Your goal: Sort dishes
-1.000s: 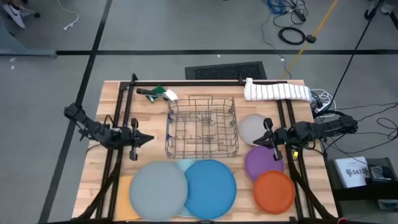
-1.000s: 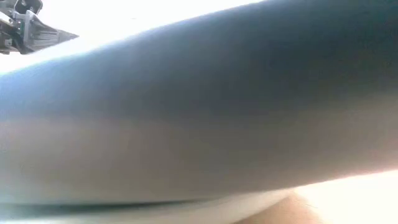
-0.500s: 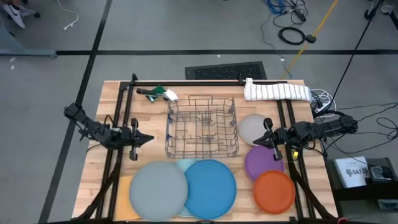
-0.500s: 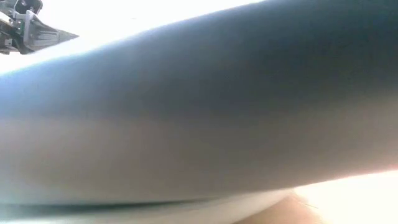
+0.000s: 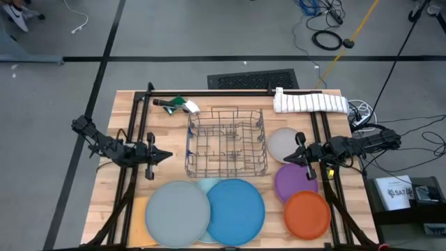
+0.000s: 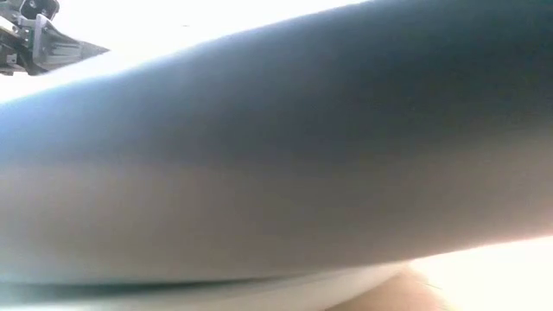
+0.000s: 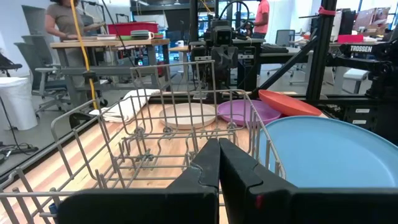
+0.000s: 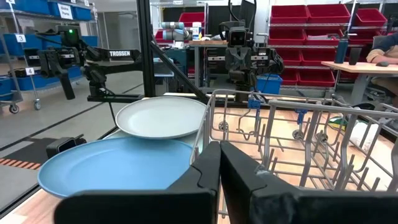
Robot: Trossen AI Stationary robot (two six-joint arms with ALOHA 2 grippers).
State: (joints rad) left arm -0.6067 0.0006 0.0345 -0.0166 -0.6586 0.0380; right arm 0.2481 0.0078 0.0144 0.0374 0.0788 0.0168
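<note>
dishes (image 5: 235, 209), round flat plastic, wire rack (image 5: 226, 142)

Robotics lab; red storage bins (image 8: 298, 15)

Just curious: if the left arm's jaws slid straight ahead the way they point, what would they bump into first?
Most likely the wire rack: the shut left gripper points right at its near side, though its height is hard to judge.

Three large round plates lying flat along the near edge, grey-blue plate (image 5: 178, 211) on the left, pale teal plate (image 5: 208, 185) mostly hidden beneath, bright blue plate (image 5: 235, 210) beside it, three smaller ones on the right, light grey plate (image 5: 282, 144) farthest, purple plate (image 5: 293, 183) overlapping it, orange plate (image 5: 307, 214) nearest
</note>
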